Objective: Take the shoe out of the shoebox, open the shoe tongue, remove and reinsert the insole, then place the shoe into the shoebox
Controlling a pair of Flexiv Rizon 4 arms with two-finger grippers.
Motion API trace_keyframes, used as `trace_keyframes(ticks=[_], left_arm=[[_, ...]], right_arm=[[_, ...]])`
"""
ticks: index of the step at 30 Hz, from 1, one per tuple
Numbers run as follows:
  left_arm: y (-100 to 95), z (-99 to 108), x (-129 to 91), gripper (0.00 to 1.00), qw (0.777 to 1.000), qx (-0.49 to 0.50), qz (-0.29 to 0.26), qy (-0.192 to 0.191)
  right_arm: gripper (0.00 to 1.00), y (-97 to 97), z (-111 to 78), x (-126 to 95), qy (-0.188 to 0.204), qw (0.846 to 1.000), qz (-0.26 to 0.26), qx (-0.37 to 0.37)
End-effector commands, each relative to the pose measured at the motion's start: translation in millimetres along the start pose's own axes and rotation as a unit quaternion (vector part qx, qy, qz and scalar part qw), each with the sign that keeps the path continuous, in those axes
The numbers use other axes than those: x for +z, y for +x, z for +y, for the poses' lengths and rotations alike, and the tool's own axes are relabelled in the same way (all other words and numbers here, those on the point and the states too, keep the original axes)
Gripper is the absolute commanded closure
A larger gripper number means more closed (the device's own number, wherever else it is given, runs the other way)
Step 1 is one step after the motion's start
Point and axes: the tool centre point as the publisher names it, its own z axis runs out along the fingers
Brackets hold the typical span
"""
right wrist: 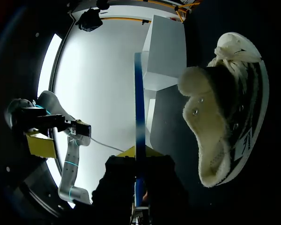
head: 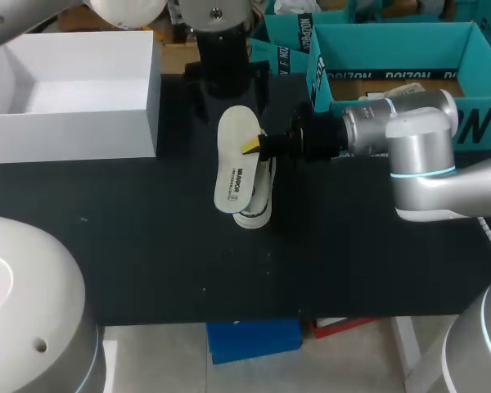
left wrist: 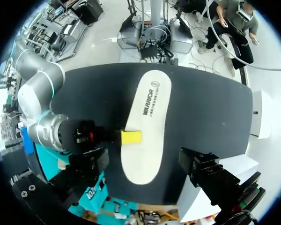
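Shoe (head: 258, 211) out of the shoebox (head: 139, 98), standing on its sole near the middle of the table (head: 147, 246). Insole (head: 234, 160) also out, so removal looked done. Left to do, by my reading: slide the insole back in, then return the shoe to the box. Could not confirm how far the tongue was opened; the mouth gaped wide in the right wrist view.

Right gripper (head: 254, 146) was clamped on the insole's edge about midway along, holding it above the shoe and clear of the table. Left gripper (head: 227, 86) hung at the table's far edge, middle, fingers spread wide with nothing between them.

Shoe: dark canvas sneaker, white laces, thick cream fleece lining spilling at the collar, dark stripe round the sole. Insole: off-white top with dark print, blue underside seen edge-on from the right wrist.

Shoebox was white, lidless, at the table's far left corner, nothing inside.
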Motion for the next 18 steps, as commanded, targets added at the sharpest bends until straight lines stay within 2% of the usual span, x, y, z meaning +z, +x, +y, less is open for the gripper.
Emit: trace_keyframes(ticks=[1,18], left_arm=[[4.8,-16,-3,0.0,1.0,0.003,0.001,-0.015],[9.8,-60,-3,0.0,1.0,0.016,-0.003,-0.015]], right_arm=[[1.0,0.0,-0.4,1,-0.001,1.0,-0.001,0.0],[1.0,0.0,-0.4,1,-0.001,1.0,-0.001,0.0]])
